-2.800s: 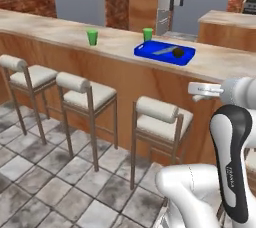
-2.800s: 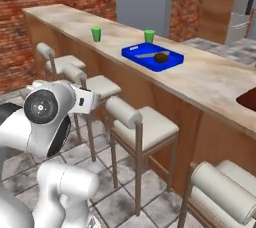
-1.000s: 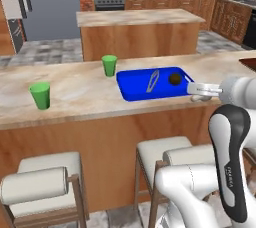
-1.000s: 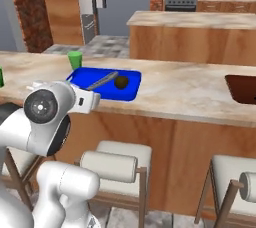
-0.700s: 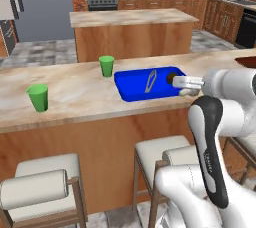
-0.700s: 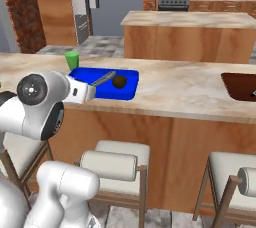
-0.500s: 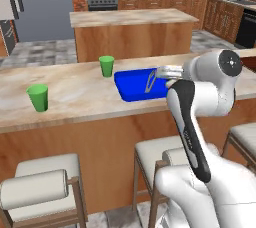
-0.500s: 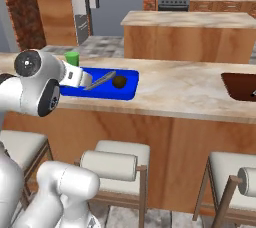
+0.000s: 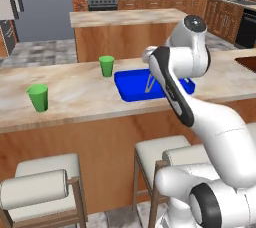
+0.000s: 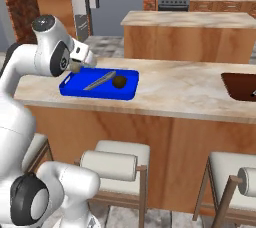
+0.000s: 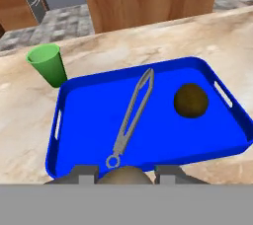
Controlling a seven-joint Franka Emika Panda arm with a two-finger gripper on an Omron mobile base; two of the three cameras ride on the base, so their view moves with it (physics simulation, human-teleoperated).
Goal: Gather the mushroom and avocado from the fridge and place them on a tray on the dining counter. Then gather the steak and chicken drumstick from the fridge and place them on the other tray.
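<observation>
Fingers: closed on a brown rounded item, probably the mushroom, over the tray's near edge.
Tray: blue, on the surface.
Avocado: in tray, right part.
Tongs: tray centre.
Green cup: just beyond tray's far-left corner.

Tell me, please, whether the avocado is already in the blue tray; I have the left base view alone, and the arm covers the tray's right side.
Observer: Yes. In the hand view the avocado lies in the tray, right of the metal tongs and apart from them.
Operator: Thank you. Is the gripper carrying anything?
Observer: The gripper is shut on a rounded tan-brown thing, probably the mushroom, at the tray's edge.
</observation>
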